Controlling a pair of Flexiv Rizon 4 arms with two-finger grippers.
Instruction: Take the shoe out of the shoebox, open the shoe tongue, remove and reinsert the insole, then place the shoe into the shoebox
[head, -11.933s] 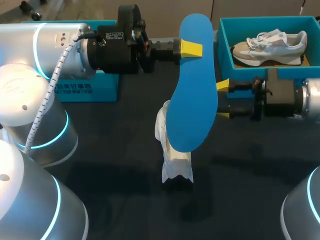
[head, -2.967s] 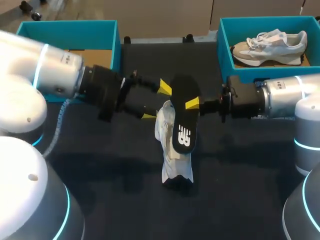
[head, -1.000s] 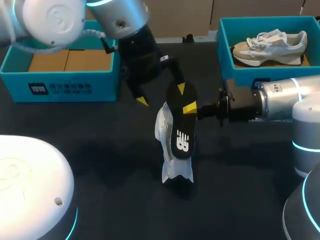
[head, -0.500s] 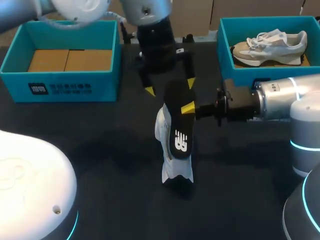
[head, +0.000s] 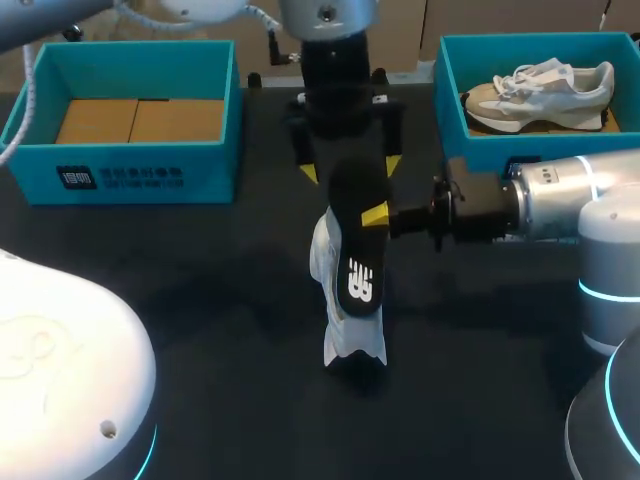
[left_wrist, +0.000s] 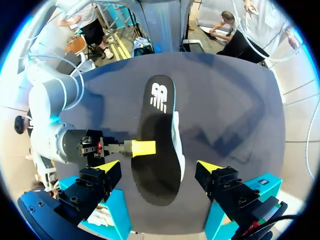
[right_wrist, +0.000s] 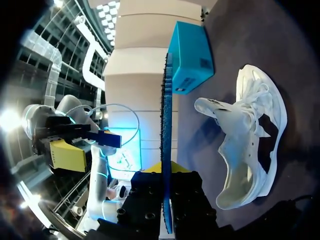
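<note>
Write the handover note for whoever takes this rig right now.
Right pincer: shut on the black-topped, blue-bottomed insole, held above the white sneaker on the dark table.
Left pincer: open, straddling the insole's far end, not touching.
Teal cardboard-floored shoebox: left rear.
Done: shoe out, insole removed. Left: reinsert insole, box the shoe.

White logo on insole (head: 356, 255); shoebox label (head: 120, 178) seemingly illegible

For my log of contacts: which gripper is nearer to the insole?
Right. The right gripper is shut on the insole from its side; the left gripper is open, its fingers astride the insole without touching.
</note>
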